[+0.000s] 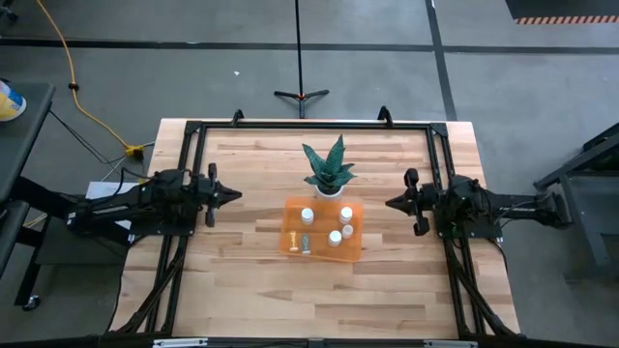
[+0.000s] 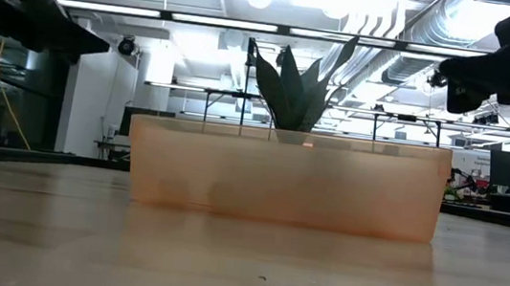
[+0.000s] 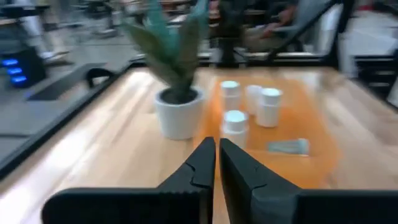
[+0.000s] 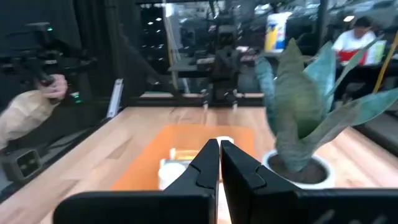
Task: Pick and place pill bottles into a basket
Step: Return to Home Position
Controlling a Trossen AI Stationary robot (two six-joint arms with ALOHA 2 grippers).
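The orange bin [image 1: 290, 230] sits at the table's middle; it also shows in the low view [image 2: 285, 177]. Inside it stand several white pill bottles [image 1: 308, 215], and two small tubes lie on their sides [image 3: 288, 147]. My left gripper [image 1: 235, 194] hovers left of the bin, slightly open and empty. My right gripper [image 1: 390, 203] hovers right of the bin, shut and empty.
A spiky green plant in a white pot [image 1: 329, 172] stands just behind the bin's far wall. A black frame [image 1: 309, 124] runs round the table's edges. Bare wood lies on the near side of the bin. A person [image 4: 357, 37] shows in the room beyond.
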